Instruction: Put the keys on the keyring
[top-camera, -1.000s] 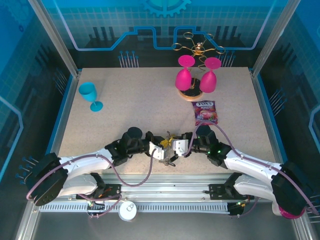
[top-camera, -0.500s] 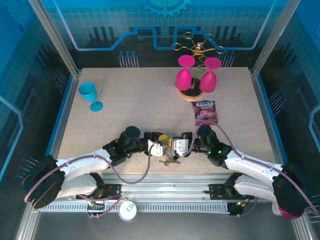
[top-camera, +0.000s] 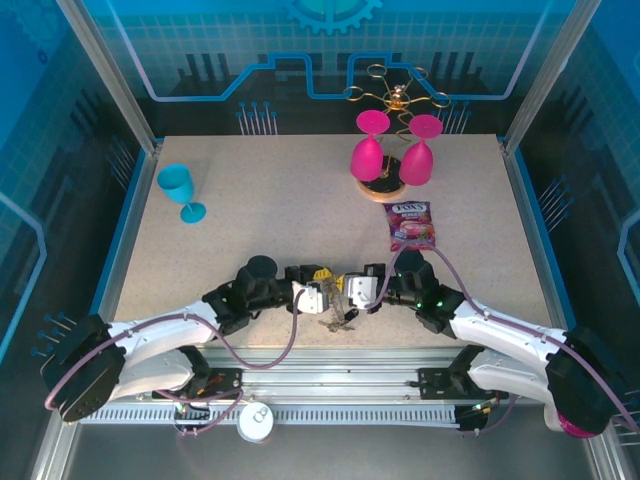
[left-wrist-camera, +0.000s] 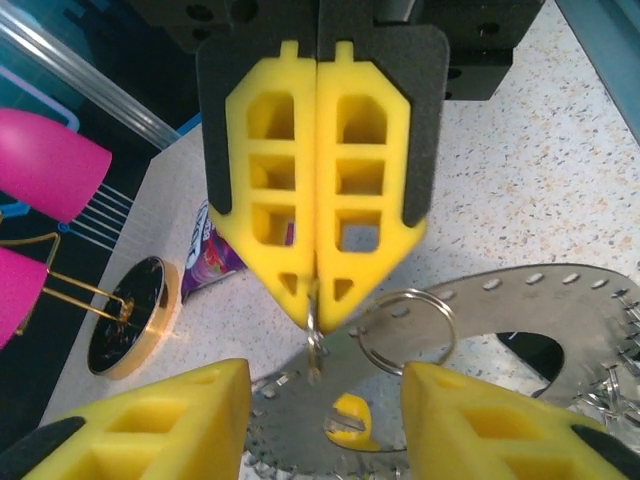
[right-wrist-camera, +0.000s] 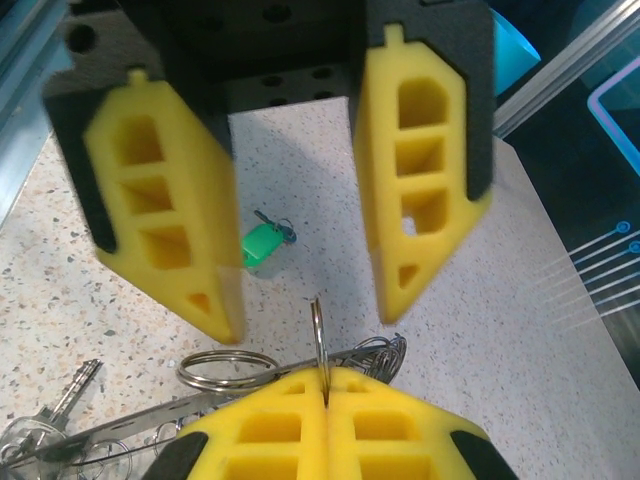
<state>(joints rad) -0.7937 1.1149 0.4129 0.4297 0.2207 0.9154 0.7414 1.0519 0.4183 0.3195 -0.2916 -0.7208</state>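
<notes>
Keyring (left-wrist-camera: 540, 300): flat hoop held up over the table (top-camera: 300, 200), at its 6 o'clock edge, just under both my grippers.
Right gripper (left-wrist-camera: 316, 305): fingers pressed together on a small ring (right-wrist-camera: 318, 335) that stands edge-on.
Left gripper (right-wrist-camera: 305, 300): jaws apart with nothing in them, hanging over that small ring.
Split ring (left-wrist-camera: 405, 325): lies loose on the hoop, at 3 o'clock from my right fingertips.
Green key (right-wrist-camera: 262, 245): loose on the table at 11 o'clock from the small ring, apart from the hoop.
Yellow key (left-wrist-camera: 350, 420): its head shows through the hoop's opening; I cannot tell whether it is attached.
Metal key (right-wrist-camera: 75, 385): at 9 o'clock, beside the hoop's fringe; I cannot tell whether it is joined.
Progress: unfinished, I judge. The green key at least is left to thread, and I can confirm no key as on.
Count: one keyring, two rings, three keys I can make out, two pink glasses (top-camera: 365, 163), one blue glass (top-camera: 178, 190), one packet (top-camera: 411, 224), one gold stand (top-camera: 396, 95).
</notes>
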